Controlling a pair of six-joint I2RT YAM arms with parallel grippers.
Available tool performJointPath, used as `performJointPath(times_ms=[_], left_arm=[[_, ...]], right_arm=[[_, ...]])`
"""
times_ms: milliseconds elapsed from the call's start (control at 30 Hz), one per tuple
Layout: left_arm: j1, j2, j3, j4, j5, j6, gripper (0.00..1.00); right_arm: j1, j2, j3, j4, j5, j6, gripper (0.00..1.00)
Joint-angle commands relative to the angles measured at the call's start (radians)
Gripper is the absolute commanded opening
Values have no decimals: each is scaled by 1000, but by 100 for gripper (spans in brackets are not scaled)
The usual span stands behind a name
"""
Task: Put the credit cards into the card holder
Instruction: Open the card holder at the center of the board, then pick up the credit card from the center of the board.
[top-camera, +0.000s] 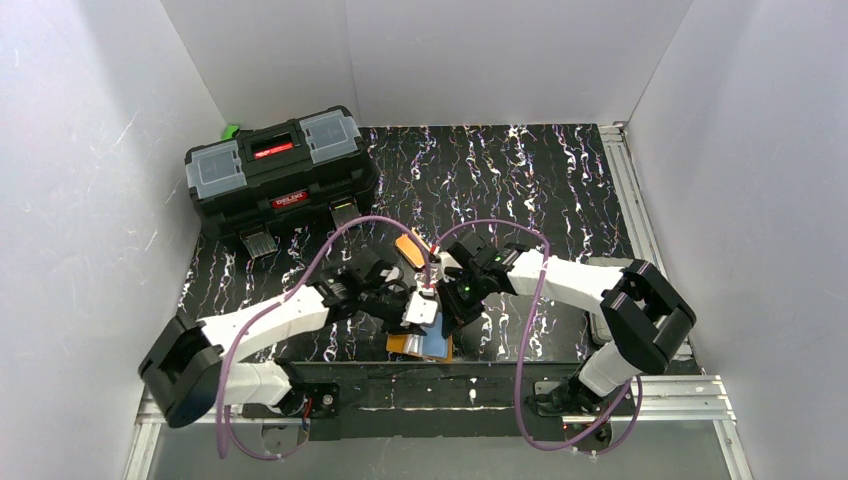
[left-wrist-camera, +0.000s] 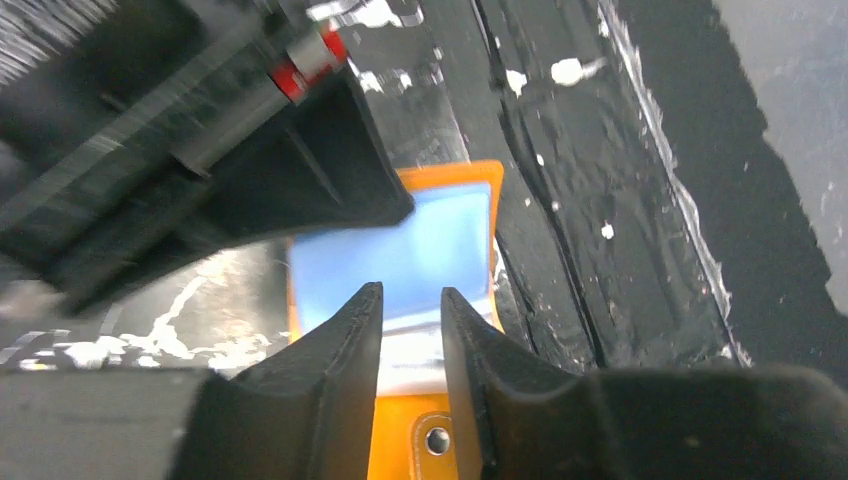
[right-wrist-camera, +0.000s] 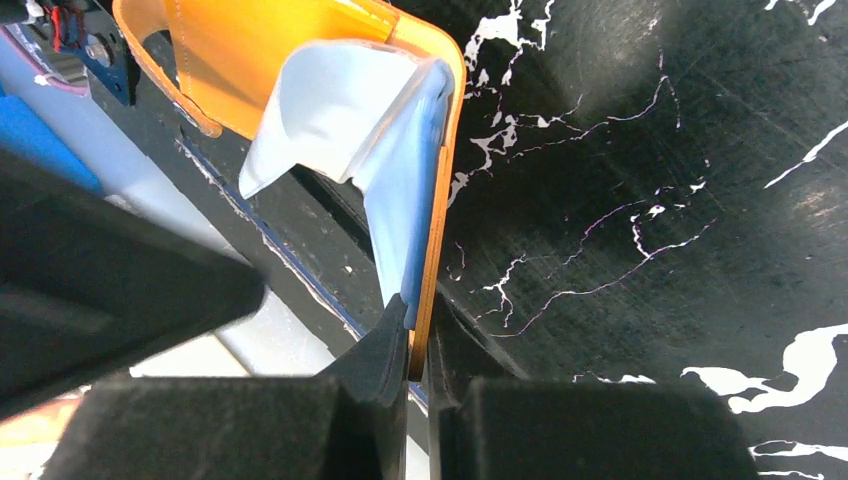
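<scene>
The orange card holder lies open near the table's front edge, its bluish sleeves facing up. My right gripper is shut on the holder's orange edge and holds one pale sleeve spread. It reaches in from the right. My left gripper hovers just over the holder, jaws a little apart with nothing between them. A curled flap shows beneath its tips as a pale band at the sleeve. A flat orange card lies behind the grippers.
A big black toolbox stands at the back left. White walls close in the black marbled table on three sides. The two wrists crowd together over the holder, and purple cables arc above them.
</scene>
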Motion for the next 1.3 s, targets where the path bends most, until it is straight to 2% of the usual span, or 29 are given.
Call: performJointPath(times_ms=[0,200,300,400,500,767,1100,1267], left_arm=[[-2,124,18,-92,40,159,24],[7,149,14,-149,-64,213,12],[15,93,-8,-158,-80,193,8],[16,11,-61,-125,-89,162,6],[16,-32,-95,-119,-95,144,6],[15,5,-107,-94,-99,124,6],[14,-20,-110,-92,-97,83,6],[19,-65,-65,-83,-149,-24,6]], right_arm=[[-5,11,-8,24,8,-36,11],[-7,5,-6,-4,60,-53,29],[-14,-11,-13,-1,90,-47,41],[-16,-38,-18,9,134,-30,47],[-16,-76,-20,22,183,-1,48],[-16,-125,-14,6,309,24,53],[-3,-115,-24,44,284,27,53],[-12,-86,60,30,328,-15,53]])
